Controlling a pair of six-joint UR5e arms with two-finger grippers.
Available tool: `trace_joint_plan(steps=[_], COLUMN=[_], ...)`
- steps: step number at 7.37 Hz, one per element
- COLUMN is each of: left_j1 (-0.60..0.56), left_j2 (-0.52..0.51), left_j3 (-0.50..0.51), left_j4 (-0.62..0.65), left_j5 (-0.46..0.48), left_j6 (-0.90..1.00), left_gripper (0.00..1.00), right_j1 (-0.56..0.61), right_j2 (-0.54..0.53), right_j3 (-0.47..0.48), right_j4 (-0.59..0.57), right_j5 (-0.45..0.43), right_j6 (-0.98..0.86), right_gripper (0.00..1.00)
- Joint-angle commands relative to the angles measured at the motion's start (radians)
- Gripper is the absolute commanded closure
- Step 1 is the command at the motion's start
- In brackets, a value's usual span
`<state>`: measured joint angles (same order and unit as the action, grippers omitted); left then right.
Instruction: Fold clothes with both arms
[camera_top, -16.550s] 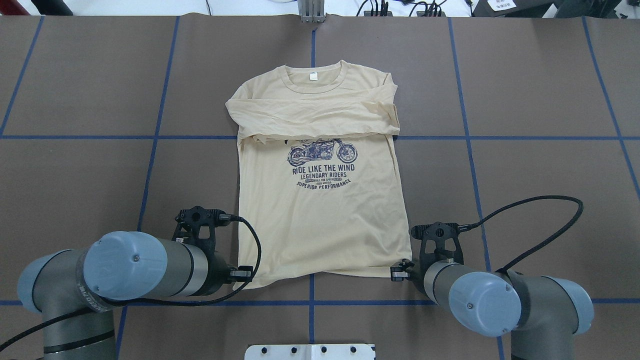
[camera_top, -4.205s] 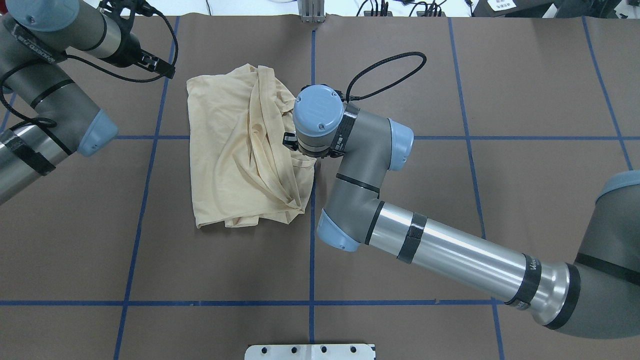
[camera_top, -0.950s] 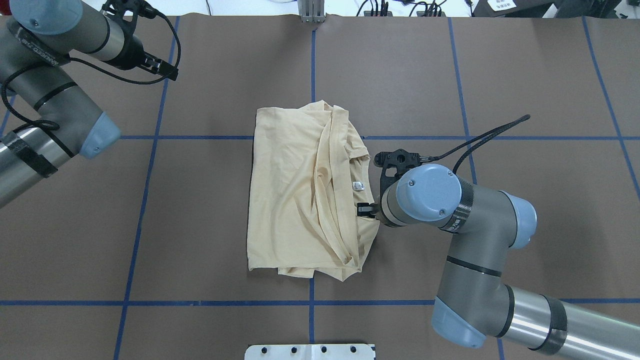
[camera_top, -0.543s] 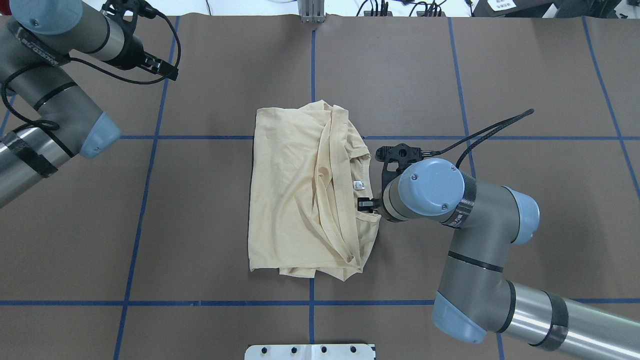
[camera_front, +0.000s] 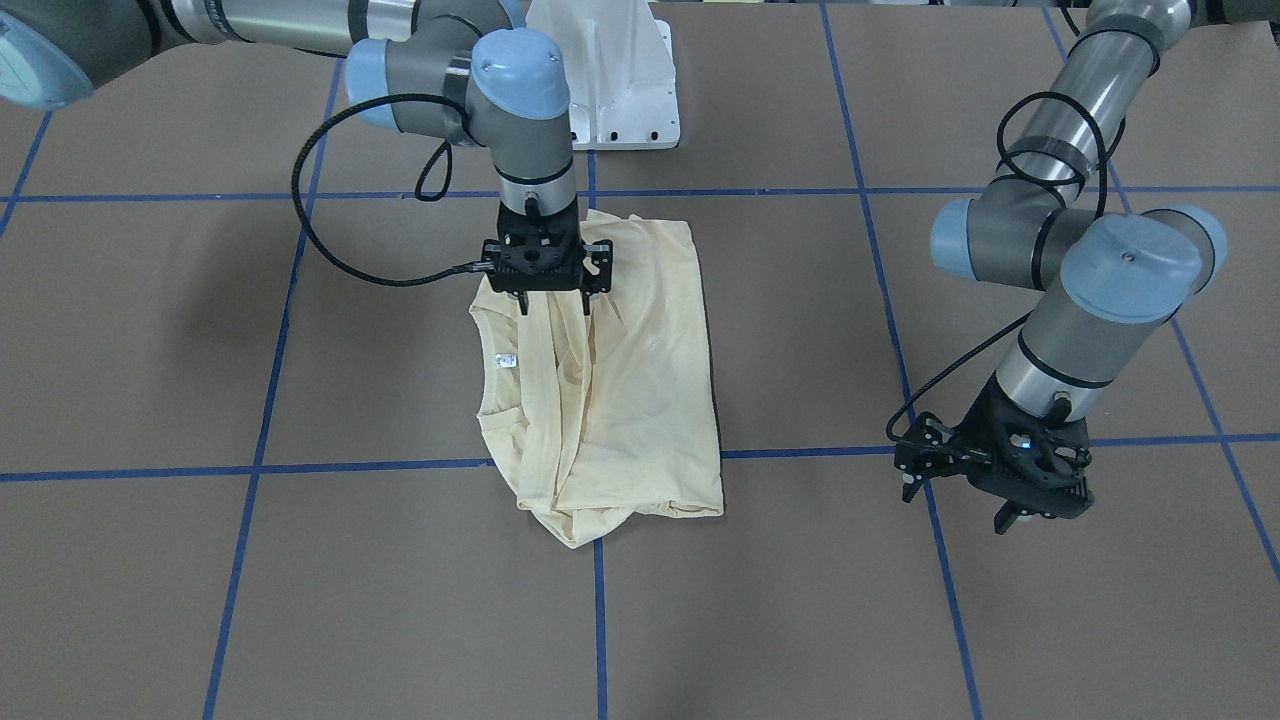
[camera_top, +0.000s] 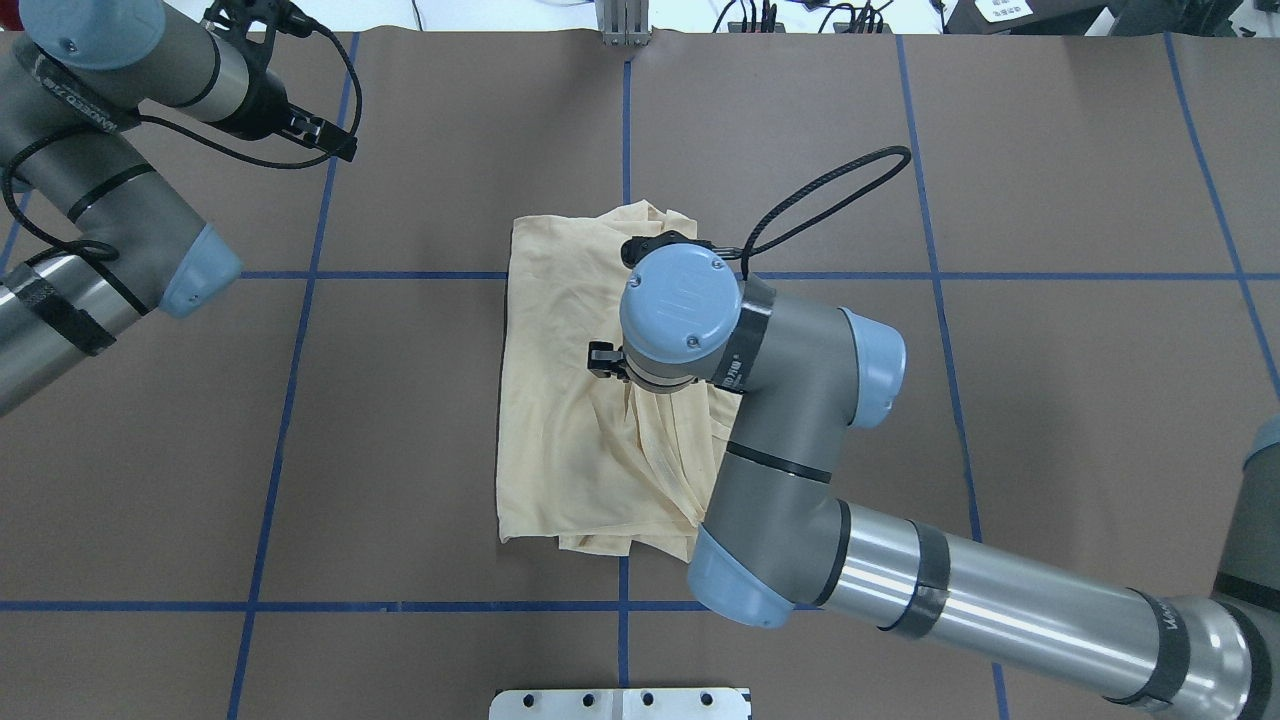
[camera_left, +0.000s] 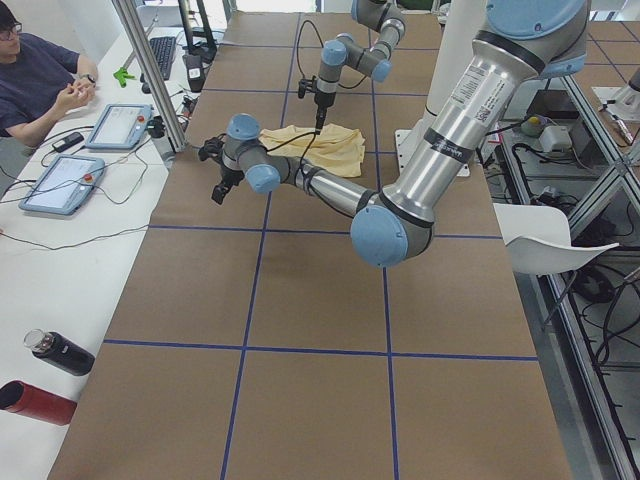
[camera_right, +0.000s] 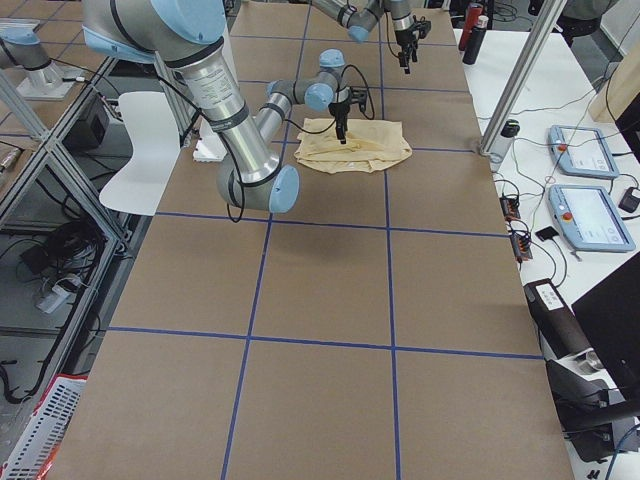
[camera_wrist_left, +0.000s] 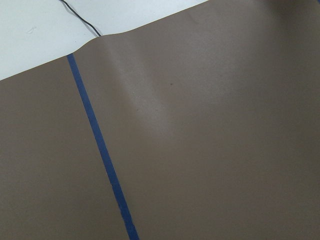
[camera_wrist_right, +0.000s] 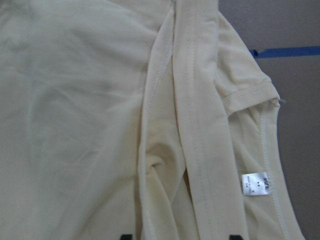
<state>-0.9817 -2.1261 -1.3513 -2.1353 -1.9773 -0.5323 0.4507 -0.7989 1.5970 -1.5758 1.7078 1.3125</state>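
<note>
Exterior front-facing: right end effector (camera_front: 553, 302), jaws wide, straddles a bunched T-shirt (camera_front: 640, 400) ridge; closing could pinch several layers, dragging the fold open.

Shirt (camera_front: 640, 400) folded and bunched on the table (camera_front: 300, 600), directly beneath the right gripper (camera_front: 555, 303) — 1 neck label (camera_front: 505, 361) just beside its tips; the left gripper (camera_front: 955, 510) well apart, over bare table.

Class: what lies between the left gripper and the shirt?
Between black left gripper and cream-yellow shirt: only bare brown table cover crossed by blue tape lines, in the front-facing view.
</note>
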Motion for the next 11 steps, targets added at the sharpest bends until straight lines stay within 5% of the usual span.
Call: trace_joint_plan(steps=[1,5,6,7,11], left_j1=[0.000,0.000,0.000,0.000,0.000], left_j2=[0.000,0.000,0.000,0.002,0.000], left_j3=[0.000,0.000,0.000,0.000,0.001], left_j4=[0.000,0.000,0.000,0.000,0.000], left_j5=[0.000,-0.015,-0.015,-0.015,-0.015], left_j6=[0.000,0.000,0.000,0.000,0.000], left_gripper=[0.00,0.00,0.00,0.00,0.00], right_j1=[-0.015,-0.032,-0.032,-0.032,0.005], right_j2=[0.035,0.037,0.040,0.038,-0.087], right_j3=[-0.058,-0.085,-0.086,-0.085,0.028], right_j4=[-0.003,-0.003,-0.003,-0.004,-0.006], right_j5=[0.000,-0.016,-0.016,-0.016,-0.002], right_j6=[0.002,0.001,0.001,-0.005,-0.063], right_gripper=[0.55,0.67,0.94,1.00,1.00])
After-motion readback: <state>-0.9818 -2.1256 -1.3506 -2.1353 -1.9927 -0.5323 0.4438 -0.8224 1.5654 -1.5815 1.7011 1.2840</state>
